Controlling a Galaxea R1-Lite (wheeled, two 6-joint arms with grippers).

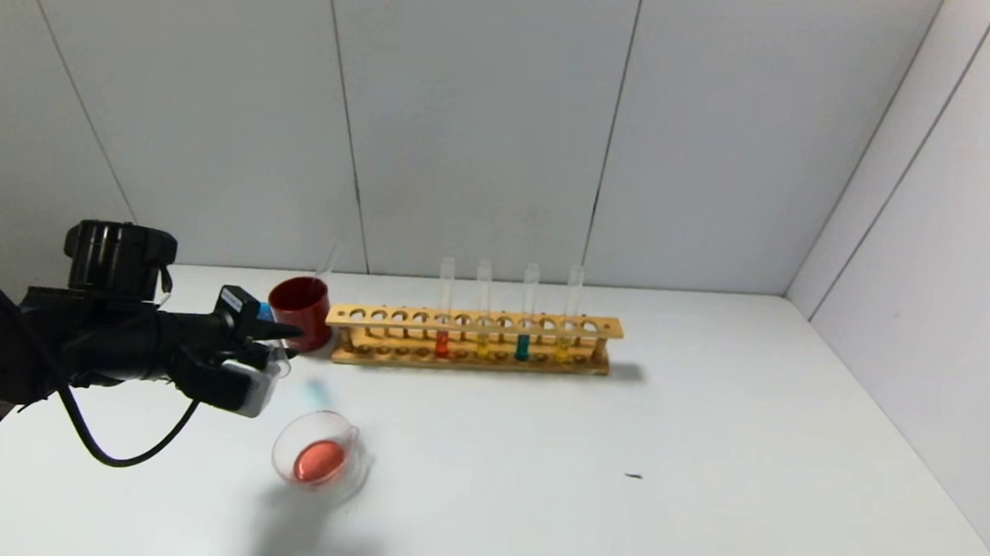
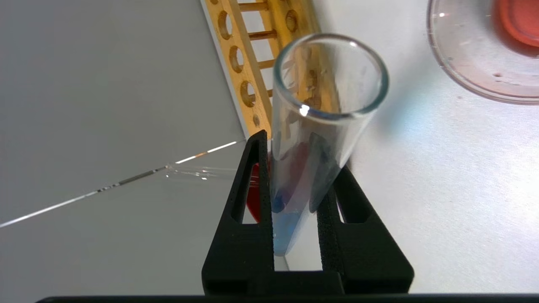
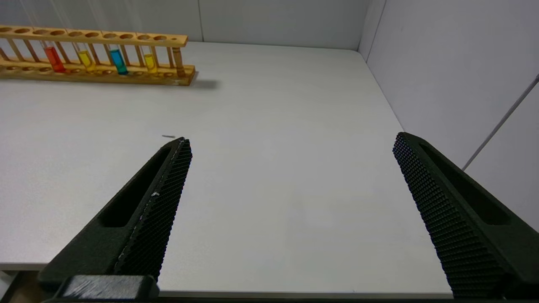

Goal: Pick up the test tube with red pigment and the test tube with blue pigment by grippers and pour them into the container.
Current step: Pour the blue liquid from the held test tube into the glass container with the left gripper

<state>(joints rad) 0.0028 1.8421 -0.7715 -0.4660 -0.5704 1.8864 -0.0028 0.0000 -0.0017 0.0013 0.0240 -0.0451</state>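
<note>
1. Blue-pigment test tube (image 1: 320, 392), in the head view, is held tilted in the left gripper (image 1: 283, 336) near the container (image 1: 320, 460), which holds red liquid on the table (image 1: 619, 500); another blue tube (image 1: 525, 323) and a red one (image 1: 444, 320) stand in the wooden rack (image 1: 472, 340).
2. Left wrist view: fingers (image 2: 252, 202) pinch the tube (image 2: 311, 139), blue liquid at its bottom.
3. Right wrist view: right gripper (image 3: 290, 168) spread wide, holding nothing, near the table's front edge.

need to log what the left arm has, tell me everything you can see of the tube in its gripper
The test tube is slim, clear glass with an open round rim and a little blue liquid pooled at its rounded bottom. It lies tilted, clamped near its lower end between the left gripper fingers, held above the table beside the container, not touching it.
</note>
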